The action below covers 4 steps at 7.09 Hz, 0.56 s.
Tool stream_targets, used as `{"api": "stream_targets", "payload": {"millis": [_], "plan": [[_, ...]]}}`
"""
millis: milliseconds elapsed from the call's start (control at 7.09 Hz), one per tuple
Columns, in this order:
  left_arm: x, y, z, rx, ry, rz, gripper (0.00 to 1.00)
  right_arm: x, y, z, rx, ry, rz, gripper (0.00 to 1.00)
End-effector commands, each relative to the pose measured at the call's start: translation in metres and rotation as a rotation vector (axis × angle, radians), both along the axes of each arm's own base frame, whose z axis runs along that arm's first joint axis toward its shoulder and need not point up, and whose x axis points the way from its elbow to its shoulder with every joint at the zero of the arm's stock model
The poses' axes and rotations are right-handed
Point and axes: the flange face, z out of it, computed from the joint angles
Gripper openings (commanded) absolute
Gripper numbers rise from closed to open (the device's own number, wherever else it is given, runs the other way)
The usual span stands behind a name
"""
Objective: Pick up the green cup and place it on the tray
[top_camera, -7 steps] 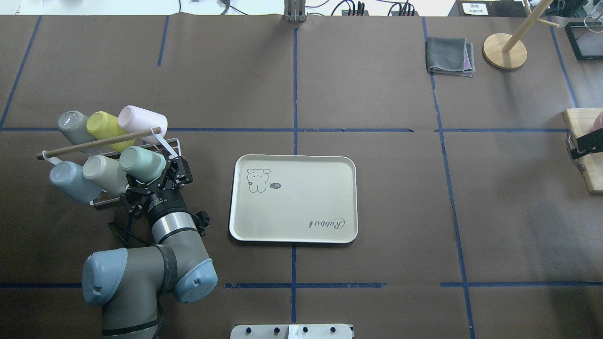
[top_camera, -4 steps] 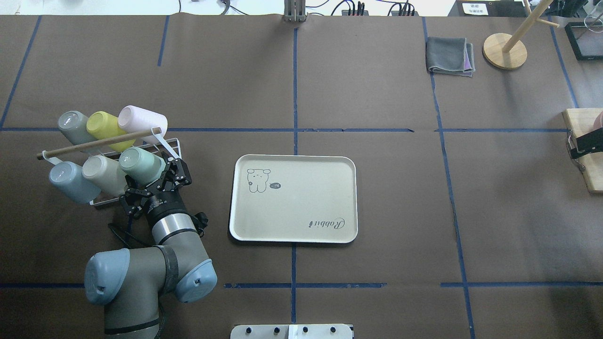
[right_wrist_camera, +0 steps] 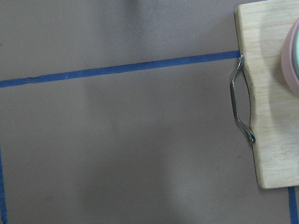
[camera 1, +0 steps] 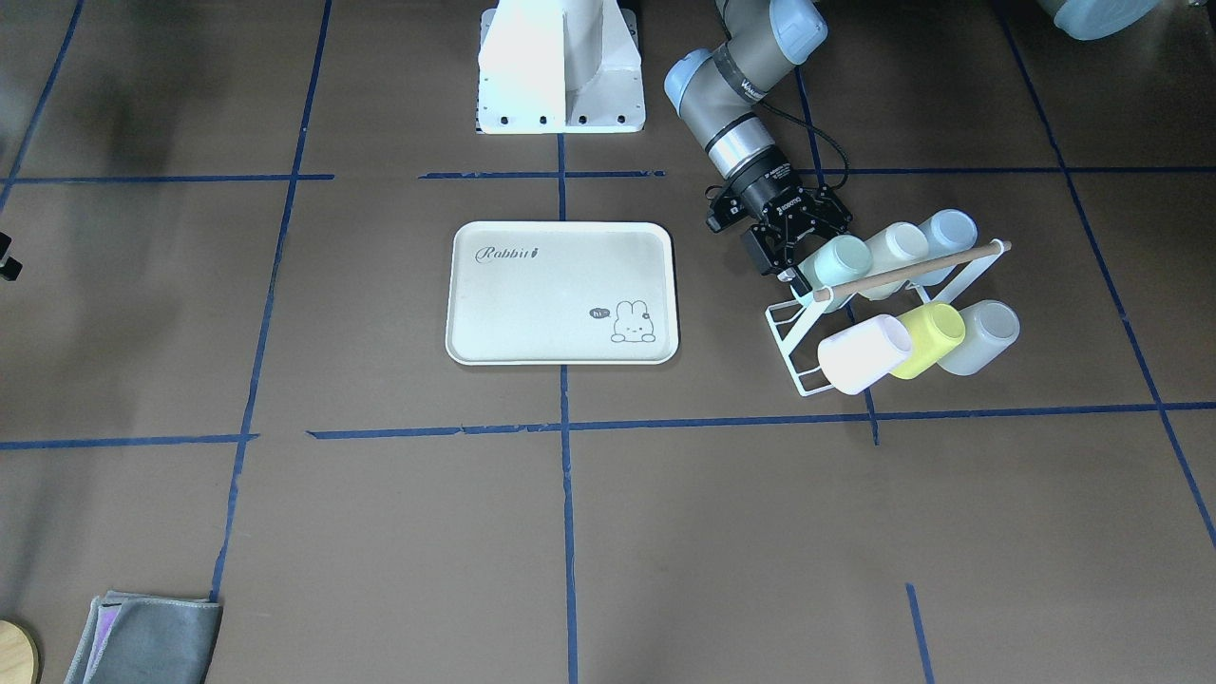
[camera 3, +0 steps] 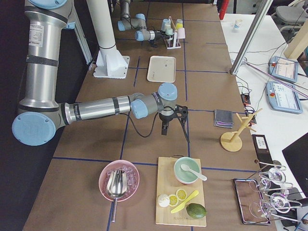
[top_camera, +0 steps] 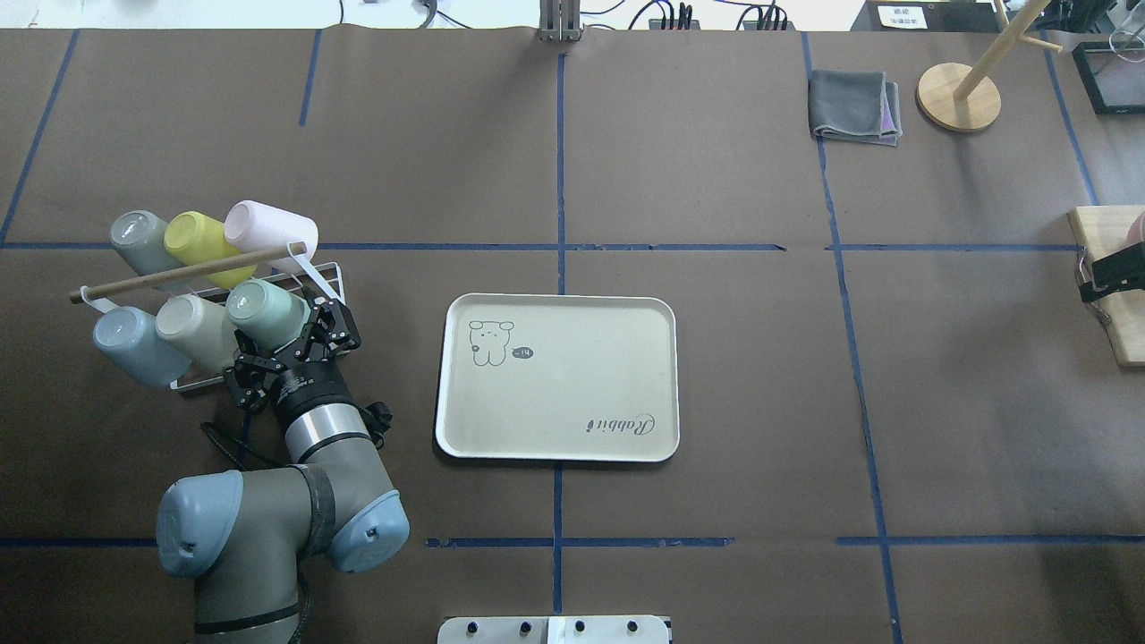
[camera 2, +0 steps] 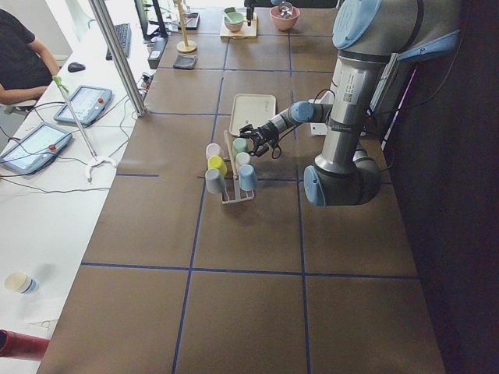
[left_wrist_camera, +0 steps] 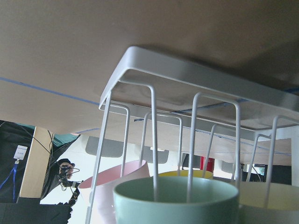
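The green cup [top_camera: 267, 309] hangs tilted on the near row of a white wire rack [top_camera: 326, 273], at its right end. In the left wrist view its mouth [left_wrist_camera: 177, 203] fills the bottom centre. My left gripper [top_camera: 288, 338] is at the cup's mouth end, open, with a finger on each side; whether the fingers touch the cup I cannot tell. The cream tray [top_camera: 572, 385] lies flat to the right of the rack with nothing on it. Only a dark sliver of my right gripper [top_camera: 1107, 273] shows at the far right edge, and its state is unclear.
Beige [top_camera: 192, 326], pale blue [top_camera: 125, 340], grey [top_camera: 139, 240], yellow-green [top_camera: 199, 237] and pink [top_camera: 268, 225] cups fill the rack under a wooden bar. A grey cloth [top_camera: 852, 105] and a wooden stand [top_camera: 957, 97] sit at the back right. A cutting board [top_camera: 1109, 286] lies below the right gripper.
My left gripper has stayed still at the green cup's mouth. The cup, the rack and the tray have not moved.
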Motion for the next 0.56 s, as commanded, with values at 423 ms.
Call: {"api": "stream_targets", "payload": {"millis": [423], "plan": [[-0.0034, -0.0005, -0.0028, 0.002, 0.003, 0.000, 0.61, -0.0003, 0.0000, 0.0016, -0.006, 0.000, 0.000, 1.00]]}}
